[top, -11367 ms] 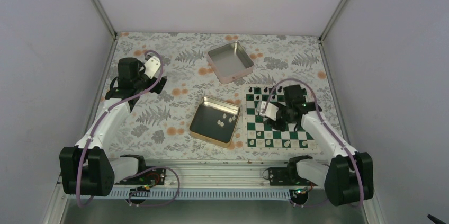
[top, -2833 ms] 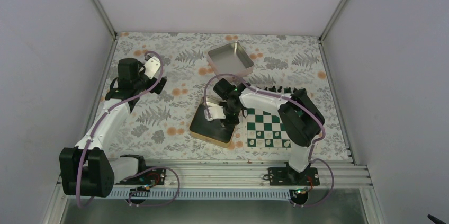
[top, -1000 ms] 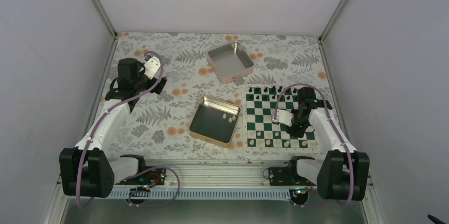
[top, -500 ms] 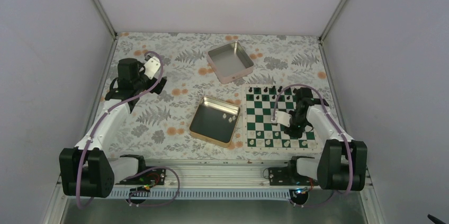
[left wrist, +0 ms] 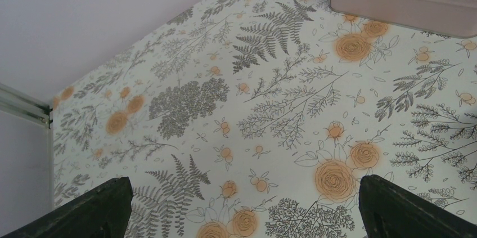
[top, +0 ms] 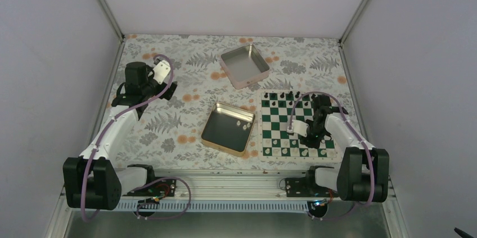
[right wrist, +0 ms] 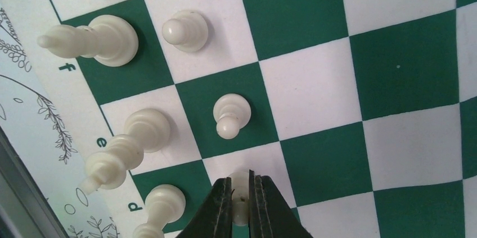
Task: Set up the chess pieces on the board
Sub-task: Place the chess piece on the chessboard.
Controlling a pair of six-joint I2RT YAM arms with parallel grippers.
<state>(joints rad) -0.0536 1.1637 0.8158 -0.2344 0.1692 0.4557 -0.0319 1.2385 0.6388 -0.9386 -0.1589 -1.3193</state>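
The right pincer [right wrist: 241, 182] is clenched on a tiny cream plastic pawn [right wrist: 240, 197] over a white square of the flat green-and-white chessboard [right wrist: 315, 13]. Releasing it tilted could topple it, and spreading fingers might clip the neighbouring cream pawn [right wrist: 230, 115] or the tall cream piece [right wrist: 128, 145]. The left pincer [left wrist: 246, 184] hangs wide open over the floral table [left wrist: 185, 103].

Between the right pincer's [right wrist: 241, 193] tips, a pawn [right wrist: 240, 184], above the board [right wrist: 315, 75]. Just ahead of it, a second pawn [right wrist: 230, 114]; farther ahead and leftward, a third pawn [right wrist: 184, 31]. Left of the pincer, a row of taller men [right wrist: 126, 145] along the board's edge. From above: well left of the pincer, off the board, a tin [top: 222, 131] with loose men [top: 246, 127] inside; behind that, another tin [top: 243, 64].
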